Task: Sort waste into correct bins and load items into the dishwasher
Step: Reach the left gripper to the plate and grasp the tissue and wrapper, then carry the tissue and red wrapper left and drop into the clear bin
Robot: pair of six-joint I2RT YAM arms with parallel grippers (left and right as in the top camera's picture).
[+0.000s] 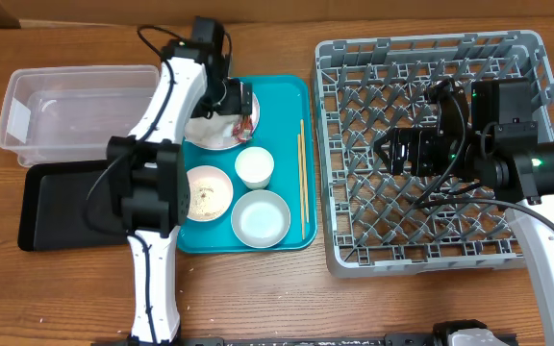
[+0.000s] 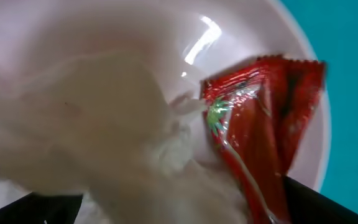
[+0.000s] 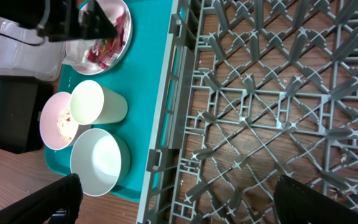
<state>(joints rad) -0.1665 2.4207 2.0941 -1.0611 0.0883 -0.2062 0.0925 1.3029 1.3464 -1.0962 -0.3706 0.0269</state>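
Observation:
The pale plate (image 1: 221,130) on the teal tray holds a crumpled white napkin (image 2: 92,118) and the red snack wrapper (image 2: 260,124). My left gripper (image 1: 239,102) is down on the plate, open, with its fingers (image 2: 179,211) on either side of the napkin and the wrapper's edge. On the tray also stand the white cup (image 1: 254,166), a bowl with rice grains (image 1: 207,192) and an empty bowl (image 1: 261,216). The chopsticks (image 1: 302,173) lie along the tray's right side. My right gripper (image 1: 388,154) hovers open and empty over the grey dish rack (image 1: 431,58).
The clear tub (image 1: 75,106) stands at the far left, with the black tray (image 1: 61,207) in front of it. The teal tray (image 1: 291,96) lies between these bins and the rack. The right wrist view shows the rack's left wall (image 3: 173,93) next to the bowls.

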